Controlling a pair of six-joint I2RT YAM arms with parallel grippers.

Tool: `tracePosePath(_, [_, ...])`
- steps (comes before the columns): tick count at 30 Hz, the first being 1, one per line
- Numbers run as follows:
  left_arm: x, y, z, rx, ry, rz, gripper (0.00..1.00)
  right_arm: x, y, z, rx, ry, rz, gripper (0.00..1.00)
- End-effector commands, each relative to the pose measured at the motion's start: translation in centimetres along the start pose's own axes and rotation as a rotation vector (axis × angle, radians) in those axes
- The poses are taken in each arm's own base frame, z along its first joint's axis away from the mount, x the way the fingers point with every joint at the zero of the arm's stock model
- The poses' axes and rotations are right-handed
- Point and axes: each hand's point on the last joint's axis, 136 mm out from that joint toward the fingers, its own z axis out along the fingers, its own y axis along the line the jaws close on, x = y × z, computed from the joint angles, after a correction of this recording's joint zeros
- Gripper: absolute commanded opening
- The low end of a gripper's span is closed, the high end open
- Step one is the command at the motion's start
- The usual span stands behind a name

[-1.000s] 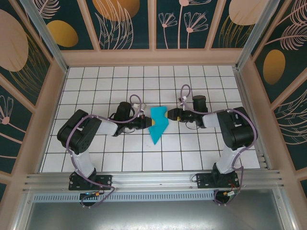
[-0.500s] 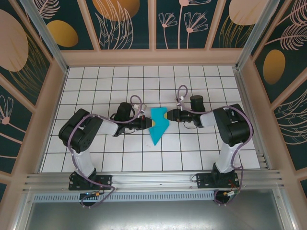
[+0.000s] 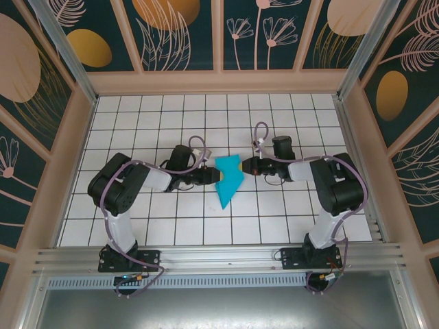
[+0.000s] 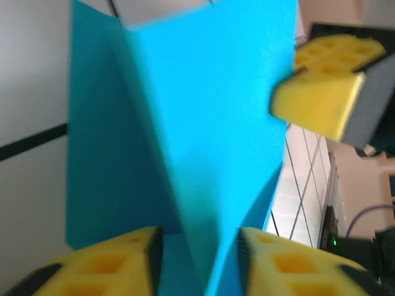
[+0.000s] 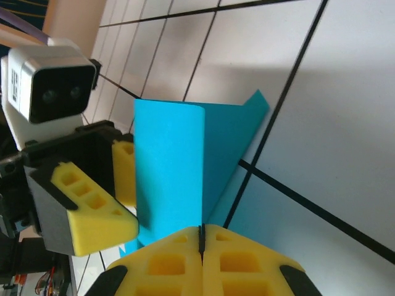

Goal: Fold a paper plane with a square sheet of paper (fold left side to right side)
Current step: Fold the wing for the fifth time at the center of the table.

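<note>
**Fold in the balance:** Your partly folded cyan-teal paper sheet [image 3: 228, 179] lies on the white gridded worktop [image 3: 137, 123], about midway between its left and right edges, with one flap standing up off the surface. Your right end effector [image 5: 201, 237] has its yellow pads [image 5: 160, 265] pressed together on the sheet's right-hand edge. Your left end effector [image 4: 197, 262] is spread, and the raised fold passes between its pads without being clamped. The paper is therefore held on one side alone.

The likely trouble is that the upright flap springs back or flops the wrong way before a crease is set, since nothing pins the left side. Any pull from the right pinch could also swing or drag the thin sheet across the tiles and skew the fold line, or tear it at the grip. If your left pads close where they stand, they may crush a stray crease into the ridge.
</note>
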Motion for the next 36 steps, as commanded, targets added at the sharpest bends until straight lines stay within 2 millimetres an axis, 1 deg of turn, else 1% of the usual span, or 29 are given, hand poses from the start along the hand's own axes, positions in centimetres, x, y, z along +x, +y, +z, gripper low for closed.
tracePosePath(1, [-2.5, -0.4, -1.5, -0.12, -0.055, 0.124, 0.51, -0.8, 0.8, -0.8, 0.05, -0.007, -0.011, 0.0])
tracePosePath(3, [-4.0, -0.3, -2.7, -0.214, -0.095, 0.171, 0.57, -0.7, 0.7, -1.1, 0.082, -0.006, 0.015, 0.0])
tracePosePath(4, [-4.6, -0.4, -3.3, -0.251, -0.115, 0.187, 0.58, -0.7, 0.8, -1.1, 0.089, -0.007, 0.025, 0.0])
tracePosePath(6, [-6.0, -1.2, -5.0, -0.312, -0.175, 0.225, 0.59, -0.6, 0.8, -1.1, 0.109, -0.002, 0.052, 0.0])
tracePosePath(7, [-6.4, -1.5, -5.6, -0.329, -0.195, 0.238, 0.59, -0.7, 1.1, -1.1, 0.112, -0.001, 0.058, 0.0])
tracePosePath(9, [-6.4, -2.7, -6.7, -0.335, -0.226, 0.277, 0.57, -0.8, 1.4, -0.9, 0.129, -0.004, 0.082, 0.0])
tracePosePath(12, [-5.1, -4.5, -7.4, -0.364, -0.237, 0.347, 0.56, -1.1, 1.9, -0.4, 0.151, 0.0, 0.121, 0.0])
tracePosePath(15, [-2.8, -6.2, -7.0, -0.395, -0.212, 0.404, 0.56, -1.3, 2.0, 0.3, 0.196, 0.005, 0.167, 0.0])
tracePosePath(17, [-1.2, -6.8, -6.5, -0.394, -0.194, 0.408, 0.57, -1.4, 2.3, 0.8, 0.207, 0.011, 0.194, 0.0])
tracePosePath(21, [1.6, -7.2, -5.0, -0.417, -0.147, 0.409, 0.57, -1.5, 2.6, 1.7, 0.23, 0.018, 0.236, 0.0])
tracePosePath(24, [2.9, -7.3, -3.5, -0.448, -0.111, 0.42, 0.57, -1.6, 2.6, 2.2, 0.246, 0.025, 0.262, 0.0])
tracePosePath(30, [3.8, -6.2, -1.3, -0.572, -0.078, 0.45, 0.6, -2.0, 2.6, 3.0, 0.259, 0.028, 0.294, 0.0])
tracePosePath(33, [4.0, -5.2, -0.7, -0.649, -0.073, 0.452, 0.61, -2.0, 2.6, 3.3, 0.267, 0.03, 0.296, 0.0])
tracePosePath(36, [3.8, -4.2, -0.7, -0.742, -0.08, 0.464, 0.62, -2.0, 2.7, 3.4, 0.265, 0.033, 0.297, 0.0])
